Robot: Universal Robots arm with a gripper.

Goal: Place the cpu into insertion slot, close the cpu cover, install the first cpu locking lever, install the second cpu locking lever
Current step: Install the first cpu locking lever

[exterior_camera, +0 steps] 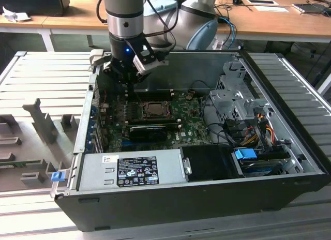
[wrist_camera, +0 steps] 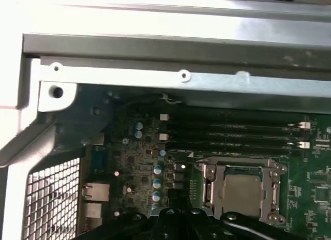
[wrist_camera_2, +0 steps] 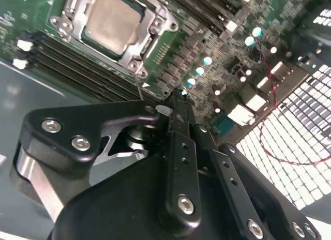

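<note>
The cpu (exterior_camera: pixel 153 109) lies flat in the insertion slot (exterior_camera: pixel 144 116) on the green board inside the open case. Its pale metal top shows in both wrist views (wrist_camera_2: pixel 110 23) (wrist_camera: pixel 243 192). The cpu cover (wrist_camera_2: pixel 153 13) (wrist_camera: pixel 213 174) lies down over it, its frame around the chip's edges. My gripper (exterior_camera: pixel 128 80) hangs over the board's back corner at the exterior view's left, a little away from the slot. Its black fingers (wrist_camera_2: pixel 177 103) meet at the tips with nothing between them, and their tips (wrist_camera: pixel 178 214) stand beside the slot's frame.
Long black memory slots (wrist_camera: pixel 227 129) run beside the socket. A black card (exterior_camera: pixel 148 131) sits in front of it. The case's back wall (wrist_camera: pixel 155 59) and the perforated panel (wrist_camera: pixel 51 198) stand close by. A power supply (exterior_camera: pixel 129 170), a drive cage (exterior_camera: pixel 235 98) and cables (exterior_camera: pixel 253 131) crowd the rest.
</note>
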